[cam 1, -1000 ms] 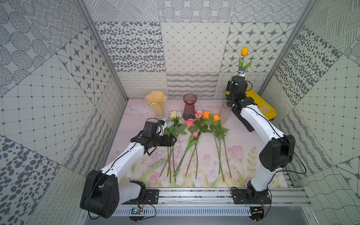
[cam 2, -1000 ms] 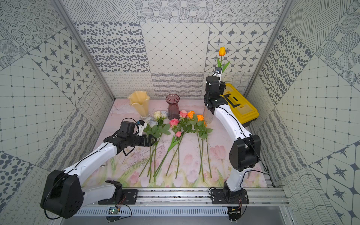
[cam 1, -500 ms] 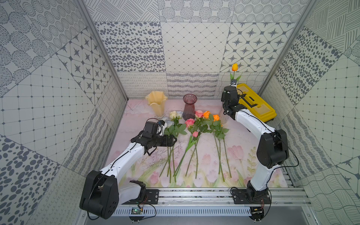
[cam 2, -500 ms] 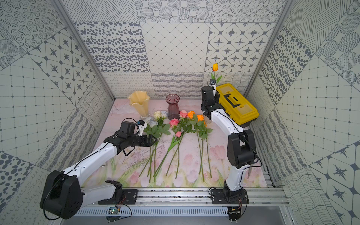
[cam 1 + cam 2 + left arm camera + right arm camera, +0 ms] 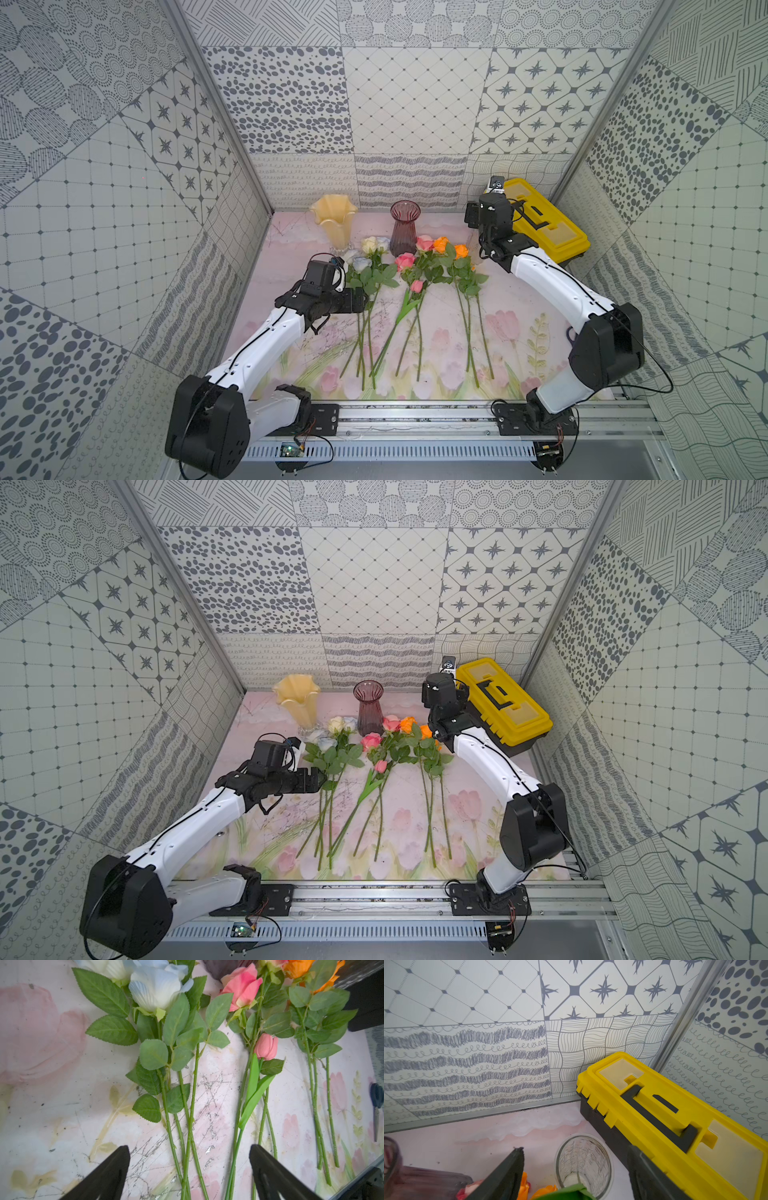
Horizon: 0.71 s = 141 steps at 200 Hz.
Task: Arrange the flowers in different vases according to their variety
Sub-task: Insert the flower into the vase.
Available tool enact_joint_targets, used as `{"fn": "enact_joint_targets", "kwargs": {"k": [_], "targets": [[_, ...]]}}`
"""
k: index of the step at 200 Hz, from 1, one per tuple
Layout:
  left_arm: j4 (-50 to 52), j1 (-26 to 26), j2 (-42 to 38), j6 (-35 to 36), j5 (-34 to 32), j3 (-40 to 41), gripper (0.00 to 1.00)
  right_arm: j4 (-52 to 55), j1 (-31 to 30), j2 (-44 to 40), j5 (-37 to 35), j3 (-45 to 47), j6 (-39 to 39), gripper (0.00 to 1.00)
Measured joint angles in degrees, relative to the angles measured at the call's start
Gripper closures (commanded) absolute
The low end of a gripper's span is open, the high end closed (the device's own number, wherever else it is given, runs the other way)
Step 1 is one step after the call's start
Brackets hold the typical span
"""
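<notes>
Your left tool (image 5: 188, 1147) hangs with jaws spread over the stems of the white flowers (image 5: 158, 987) on the table (image 5: 52, 1105). Your right tool (image 5: 575, 1148), jaws apart and empty, sits above the clear vase (image 5: 583, 1163). Expect light, springy stems and soft heads. Pinch one bare stem below the leaves, since neighbouring stems cross and may come along.

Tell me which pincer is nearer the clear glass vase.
Right. The right pincer hangs open over the clear glass vase, beside the yellow toolbox; the left pincer is open over the pale flowers' stems, across the mat.
</notes>
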<state>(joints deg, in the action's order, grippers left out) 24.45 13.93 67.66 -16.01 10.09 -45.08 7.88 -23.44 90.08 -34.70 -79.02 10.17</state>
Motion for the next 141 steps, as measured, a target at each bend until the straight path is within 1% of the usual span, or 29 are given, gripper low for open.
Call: {"fn": "enact_joint_targets", "kwargs": {"k": [39, 60, 75, 101, 128, 141], "targets": [[5.3, 1.1, -1.4, -0.7, -1.9, -0.6, 0.17, 6.8, -1.2, -6.5, 3.9, 2.5, 5.5, 0.18], [8.0, 3.3, -1.9, -0.6, -2.9, -1.0, 0.18, 10.6, -1.3, -9.0, 6.5, 5.1, 8.9, 0.19], [9.9, 6.0, -1.3, -0.3, -3.8, -1.6, 0.19, 13.0, -1.3, -10.5, 8.6, 7.3, 11.5, 0.19], [12.4, 10.6, 3.0, 0.3, -5.5, -3.9, 0.23, 15.8, -1.3, -12.9, 12.0, 11.4, 16.0, 0.2], [13.9, 12.8, 9.1, 1.0, -6.9, -7.2, 0.31, 17.6, -1.5, -15.6, 15.0, 15.8, 20.1, 0.2], [14.4, 13.6, 12.0, 1.3, -7.6, -9.0, 0.36, 18.5, -1.7, -17.1, 15.8, 17.6, 21.6, 0.2]]}}
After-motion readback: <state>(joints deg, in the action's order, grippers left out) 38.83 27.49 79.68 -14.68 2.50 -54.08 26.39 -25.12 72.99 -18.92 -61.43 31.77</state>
